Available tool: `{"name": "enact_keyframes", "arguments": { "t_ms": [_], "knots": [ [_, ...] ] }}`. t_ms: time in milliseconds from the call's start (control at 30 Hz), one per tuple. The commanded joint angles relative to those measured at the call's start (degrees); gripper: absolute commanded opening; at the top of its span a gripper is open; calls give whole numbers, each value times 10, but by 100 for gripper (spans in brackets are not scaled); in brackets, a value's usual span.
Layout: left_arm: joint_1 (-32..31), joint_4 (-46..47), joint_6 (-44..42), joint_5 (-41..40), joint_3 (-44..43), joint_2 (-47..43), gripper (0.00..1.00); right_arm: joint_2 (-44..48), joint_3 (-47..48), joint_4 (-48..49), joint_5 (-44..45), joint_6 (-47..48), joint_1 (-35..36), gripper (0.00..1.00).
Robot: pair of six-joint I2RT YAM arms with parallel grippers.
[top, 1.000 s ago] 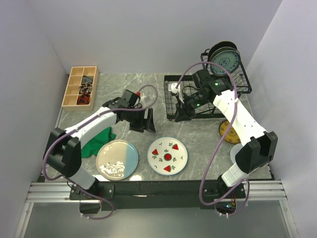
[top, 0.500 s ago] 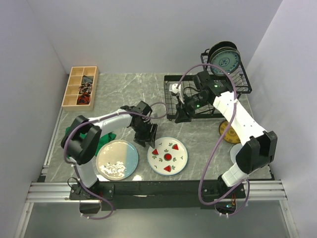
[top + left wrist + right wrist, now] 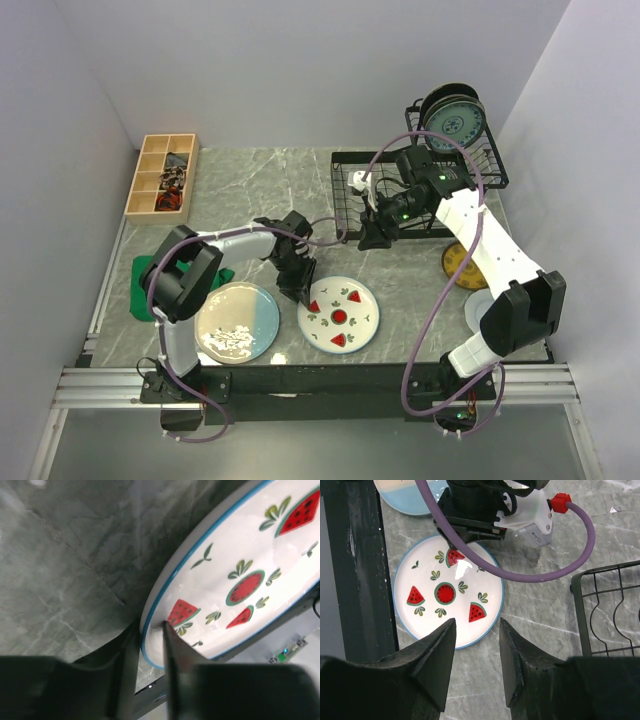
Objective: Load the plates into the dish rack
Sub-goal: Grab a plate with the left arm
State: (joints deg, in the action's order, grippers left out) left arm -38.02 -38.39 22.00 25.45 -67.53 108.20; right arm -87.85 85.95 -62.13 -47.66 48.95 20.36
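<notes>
At the rim of the watermelon plate (image 3: 339, 316), the left gripper (image 3: 148, 626) has its fingers (image 3: 170, 647) apart around the edge, and a thin pinch could let it slip

No legible text, label, brand or number in any view. On the watermelon plate (image 3: 339, 316) near the table's front edge, only painted red slices and green leaves inside a blue rim line, no lettering. On the patterned plate (image 3: 452, 122) standing in the dish rack (image 3: 345, 185) at the far right corner, markings too small to read.
</notes>
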Motion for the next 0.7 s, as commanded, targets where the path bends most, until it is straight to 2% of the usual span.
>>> {"name": "enact_keyframes", "arguments": {
  "t_ms": [0,33,67,467,633,667],
  "knots": [
    [-7,17,-24,-25,-9,11,19,23,0,7,-6,3,-8,47],
    [-6,21,-24,-35,-9,7,7,22,1,7,-7,3,-9,47],
    [-7,35,-27,-37,-8,-7,1,22,2,5,-7,2,-9,47],
    [-7,157,-90,-134,43,-179,1,16,-8,-19,-42,-2,-22,48],
    [-7,204,-122,-155,65,-224,1,8,-50,7,-54,-34,-21,55],
    [-6,213,-125,-158,76,-240,1,4,-60,10,-55,-33,-21,62]
  ]
}}
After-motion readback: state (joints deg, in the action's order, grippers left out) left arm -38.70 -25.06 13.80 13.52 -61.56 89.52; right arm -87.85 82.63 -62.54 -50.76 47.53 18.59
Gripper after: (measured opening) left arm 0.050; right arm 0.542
